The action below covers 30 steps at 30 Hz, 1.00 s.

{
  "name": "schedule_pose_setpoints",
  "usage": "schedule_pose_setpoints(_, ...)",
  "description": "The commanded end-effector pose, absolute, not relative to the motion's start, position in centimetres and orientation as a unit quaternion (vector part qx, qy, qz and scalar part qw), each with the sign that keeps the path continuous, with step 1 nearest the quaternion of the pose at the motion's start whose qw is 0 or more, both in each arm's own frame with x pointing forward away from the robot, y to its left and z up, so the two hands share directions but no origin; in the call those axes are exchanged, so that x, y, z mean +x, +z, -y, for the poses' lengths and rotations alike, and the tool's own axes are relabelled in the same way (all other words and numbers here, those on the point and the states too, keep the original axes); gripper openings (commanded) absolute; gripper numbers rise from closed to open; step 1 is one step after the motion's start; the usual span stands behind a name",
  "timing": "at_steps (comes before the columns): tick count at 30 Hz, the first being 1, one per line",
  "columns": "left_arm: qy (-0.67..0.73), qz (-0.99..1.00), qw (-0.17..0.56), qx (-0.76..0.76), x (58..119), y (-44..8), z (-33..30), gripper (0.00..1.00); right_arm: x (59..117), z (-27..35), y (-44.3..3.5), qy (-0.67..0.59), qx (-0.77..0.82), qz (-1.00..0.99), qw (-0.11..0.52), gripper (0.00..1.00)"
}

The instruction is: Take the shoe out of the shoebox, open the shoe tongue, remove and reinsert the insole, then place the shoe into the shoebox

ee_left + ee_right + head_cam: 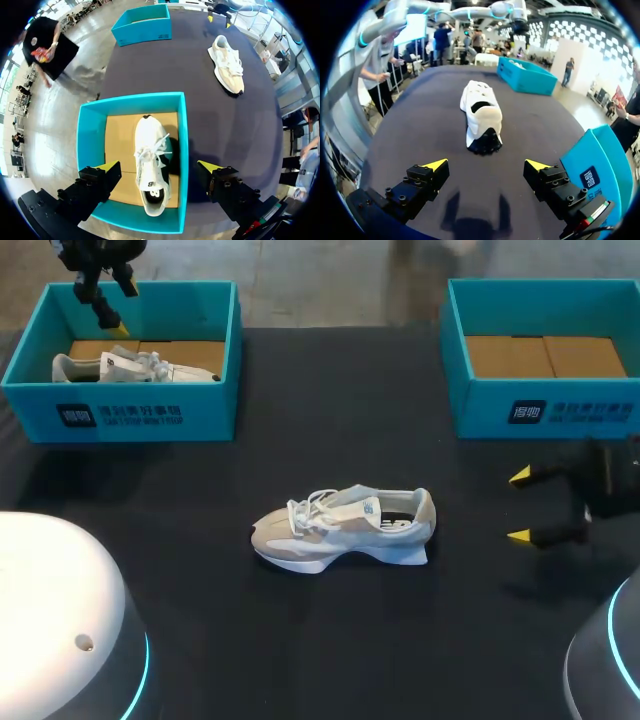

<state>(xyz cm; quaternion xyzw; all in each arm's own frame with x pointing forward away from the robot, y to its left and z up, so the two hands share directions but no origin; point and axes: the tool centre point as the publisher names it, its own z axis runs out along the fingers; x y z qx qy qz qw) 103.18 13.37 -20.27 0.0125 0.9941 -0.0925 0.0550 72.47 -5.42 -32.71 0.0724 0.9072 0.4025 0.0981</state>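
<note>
A white and beige shoe (345,528) lies on its sole in the middle of the black table, toe toward my left. A second white shoe (130,368) lies inside the teal shoebox (120,415) at the back left. My left gripper (115,305) hangs open above that box; in the left wrist view the boxed shoe (152,170) shows below, between the spread fingers of the left gripper (159,166). My right gripper (520,506) stands open at the table's right. In the right wrist view the right gripper (487,165) points at the heel of the middle shoe (481,115), well short of it.
Another teal shoebox (545,405) with a bare cardboard floor stands at the back right, close behind my right gripper. Its wall (600,160) shows beside the right gripper's outer finger. Black tabletop (330,640) surrounds the middle shoe.
</note>
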Motion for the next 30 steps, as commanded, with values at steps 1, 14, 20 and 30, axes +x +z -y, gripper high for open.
schedule_pose_setpoints(1, -0.093, -0.994, 0.056, 0.013, 103.1, -20.3, -13.4, 1.00, 74.0, 6.0, -33.7, 0.440, 0.052, -0.892, 0.092, 1.00)
schedule_pose_setpoints(14, -0.093, -0.994, 0.056, 0.013, 103.1, -20.3, -13.4, 1.00, 74.5, 5.2, -36.0, 0.457, 0.050, -0.882, 0.105, 1.00)
schedule_pose_setpoints(20, -0.093, -0.994, 0.056, 0.013, 103.1, -20.3, -13.4, 1.00, 74.8, 4.5, -37.0, 0.466, 0.044, -0.876, 0.115, 1.00)
schedule_pose_setpoints(30, -0.093, -0.994, 0.056, 0.013, 103.1, -20.3, -13.4, 1.00, 74.8, 4.5, -37.0, 0.466, 0.044, -0.876, 0.115, 1.00)
